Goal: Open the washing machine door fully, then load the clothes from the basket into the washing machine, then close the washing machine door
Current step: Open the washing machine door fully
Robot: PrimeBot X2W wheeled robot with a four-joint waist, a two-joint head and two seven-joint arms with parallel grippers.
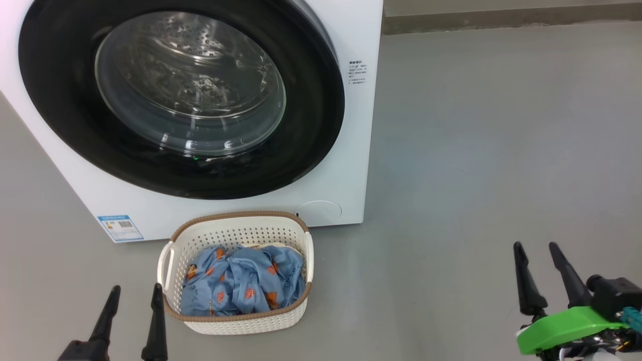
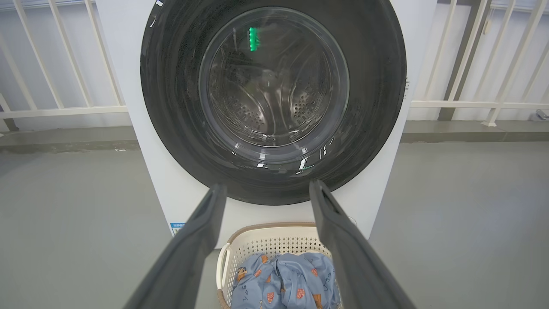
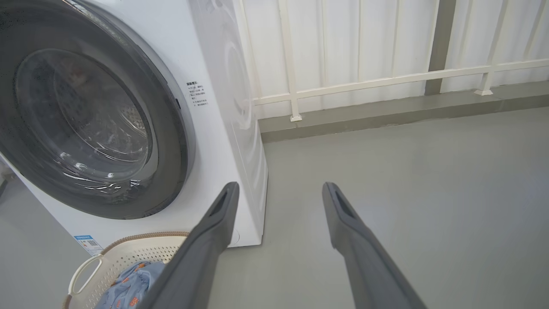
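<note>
The white washing machine (image 1: 346, 165) stands ahead with its round door (image 1: 60, 100) shut, black rim around a clear glass bowl; the door (image 2: 373, 86) and the door (image 3: 171, 141) show in both wrist views. On the floor in front sits the cream basket (image 1: 235, 233) holding light blue clothes (image 1: 241, 286) with orange prints. My left gripper (image 1: 135, 293) is open at the lower left, just left of the basket, holding nothing. My right gripper (image 1: 535, 248) is open at the lower right over bare floor, well right of the basket. The basket (image 2: 266, 244) lies ahead of my left fingers.
Grey floor (image 1: 476, 150) spreads to the right of the machine. A white railing (image 3: 386, 79) and low kerb run behind it. A blue label sticker (image 1: 120, 228) and round lower cap (image 1: 318, 211) mark the machine's front.
</note>
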